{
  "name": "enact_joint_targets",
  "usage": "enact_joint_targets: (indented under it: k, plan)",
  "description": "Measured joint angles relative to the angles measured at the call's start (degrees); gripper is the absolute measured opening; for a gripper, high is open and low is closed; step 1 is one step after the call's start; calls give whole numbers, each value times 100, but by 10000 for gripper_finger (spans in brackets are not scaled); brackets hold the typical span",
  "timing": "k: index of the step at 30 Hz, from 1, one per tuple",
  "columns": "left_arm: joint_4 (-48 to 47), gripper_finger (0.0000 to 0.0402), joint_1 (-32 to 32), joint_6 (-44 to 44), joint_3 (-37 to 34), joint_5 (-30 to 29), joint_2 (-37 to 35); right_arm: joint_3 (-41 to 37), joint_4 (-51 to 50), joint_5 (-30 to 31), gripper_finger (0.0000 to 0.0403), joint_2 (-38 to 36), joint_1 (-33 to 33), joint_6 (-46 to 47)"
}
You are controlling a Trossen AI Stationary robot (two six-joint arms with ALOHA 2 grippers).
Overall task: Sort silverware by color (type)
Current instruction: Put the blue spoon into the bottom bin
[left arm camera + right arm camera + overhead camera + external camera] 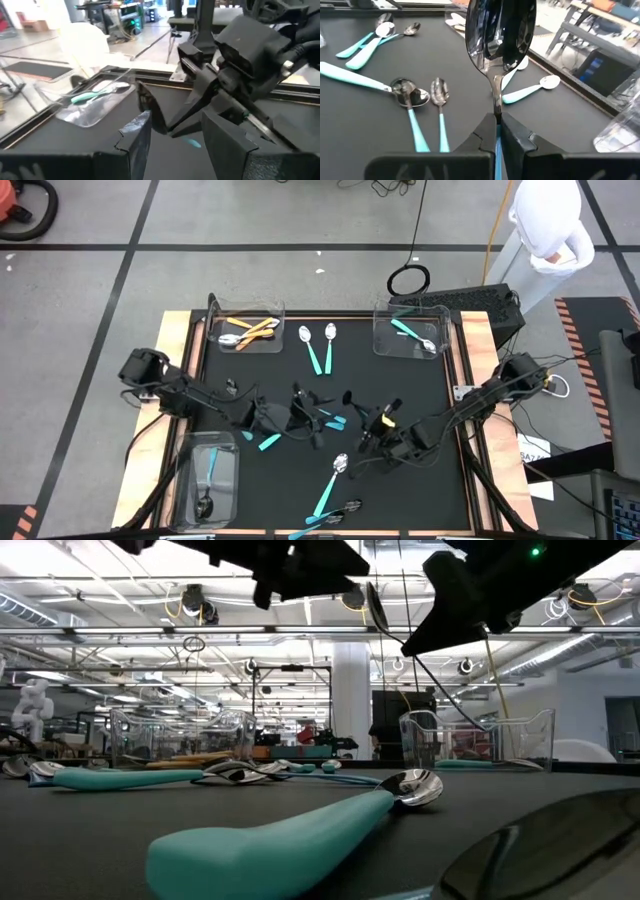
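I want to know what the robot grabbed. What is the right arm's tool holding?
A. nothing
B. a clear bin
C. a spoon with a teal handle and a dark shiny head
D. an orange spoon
C: the right tool pinches a teal-handled spoon, its dark shiny head sticking up.

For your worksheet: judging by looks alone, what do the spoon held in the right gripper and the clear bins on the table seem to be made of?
The spoon, clamped in the right gripper, has a dark head, probably polished metal: it mirrors the room. Its teal handle looks like matte plastic. The clear bins look like glossy transparent plastic: the utensils inside show through the walls.
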Motion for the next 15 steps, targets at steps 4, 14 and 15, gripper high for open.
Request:
enact_joint_targets:
  k: [4,14,15]
  plan:
    - [30,178,173,-7,0,85,7,0,367,55,5,95,-53,-284]
    - [42,178,465,-52,0,96,7,0,946,90,6,223,-176,-884]
    - [38,177,477,-52,0,97,7,0,947,92,6,223,-192,-885]
